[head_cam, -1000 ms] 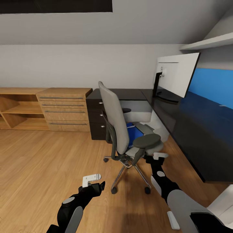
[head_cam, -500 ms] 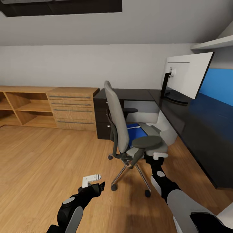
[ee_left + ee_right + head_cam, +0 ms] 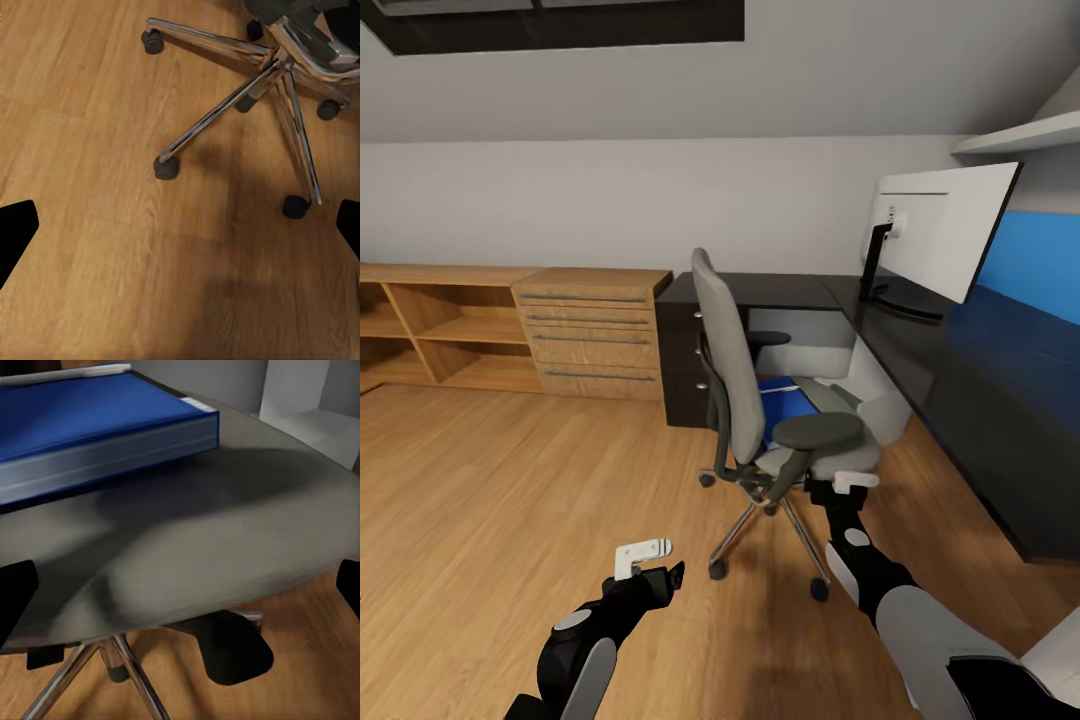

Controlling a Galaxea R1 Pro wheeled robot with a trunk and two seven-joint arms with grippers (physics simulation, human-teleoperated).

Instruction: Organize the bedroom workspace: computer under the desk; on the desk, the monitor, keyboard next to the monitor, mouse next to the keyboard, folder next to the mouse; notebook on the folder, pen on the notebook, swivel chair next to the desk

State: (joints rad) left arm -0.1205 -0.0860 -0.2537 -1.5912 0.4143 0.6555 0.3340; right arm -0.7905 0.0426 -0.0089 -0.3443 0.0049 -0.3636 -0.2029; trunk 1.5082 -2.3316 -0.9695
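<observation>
Swivel chair sits about the same against the desk; desk edge near.

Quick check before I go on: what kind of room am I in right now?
It looks like a bedroom corner set up as a home office: a black-topped desk carrying a monitor, a grey swivel chair pulled up to it, and a wooden dresser against the wall under a sloped ceiling.

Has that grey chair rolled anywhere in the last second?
Cannot tell: the camera swung, and the swivel chair sits about the same against the desk drawers.
</observation>
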